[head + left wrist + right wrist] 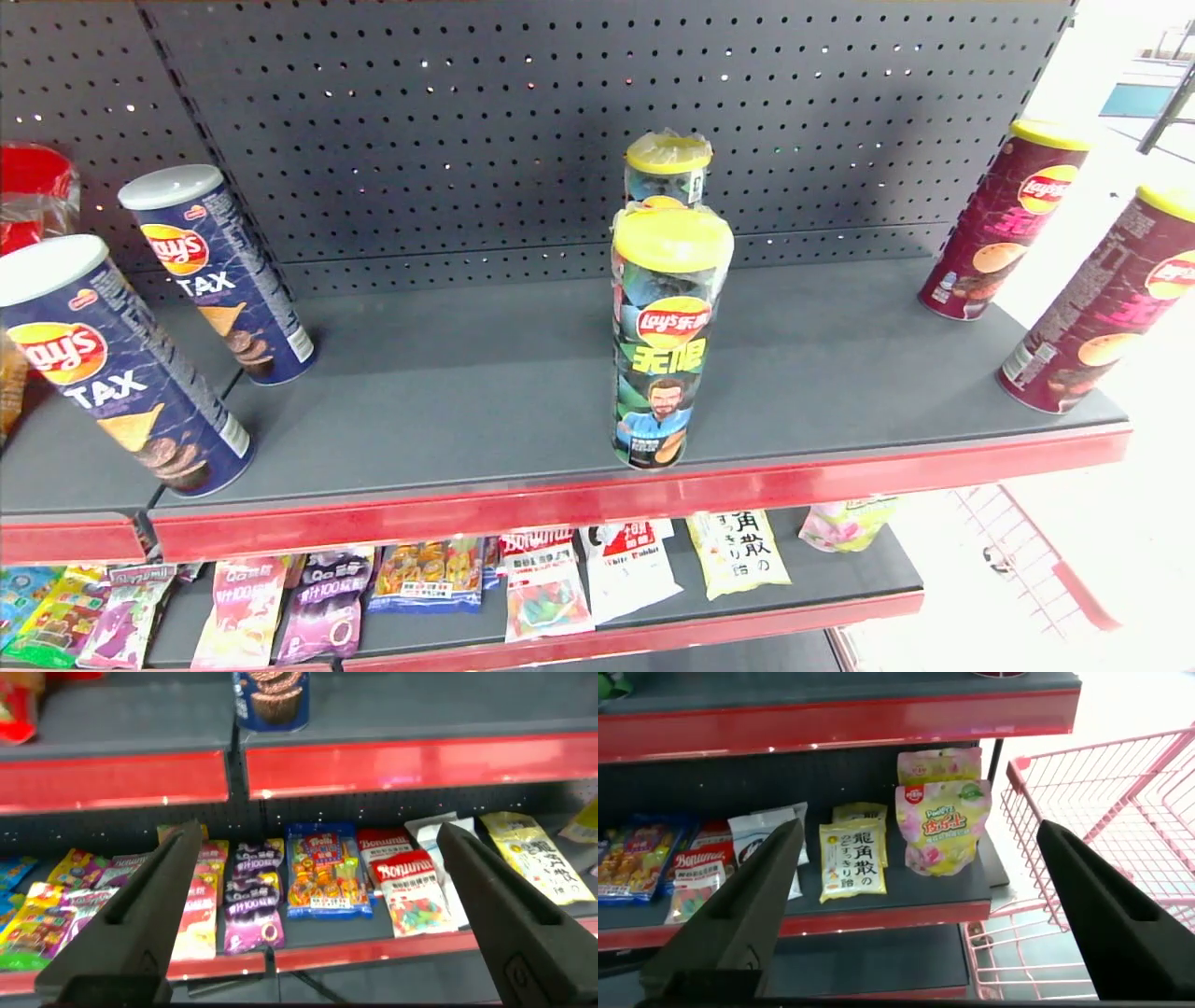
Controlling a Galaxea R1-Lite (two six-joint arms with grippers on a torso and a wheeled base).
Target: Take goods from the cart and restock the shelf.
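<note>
While head view shows chip can point(670, 345), right wrist — pink cart point(1102, 749)

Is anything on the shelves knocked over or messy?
Nothing is knocked over or spilled. The blue cans, green cans and maroon cans all stand on their bases; their lean looks like a camera effect. The white bag on the lower shelf lies a bit crooked.

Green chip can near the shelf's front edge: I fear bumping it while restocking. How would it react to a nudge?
The green chip can is tall and narrow, so it probably tips easily; close to the red shelf edge, it could fall off. Once down, its round body would likely roll.
</note>
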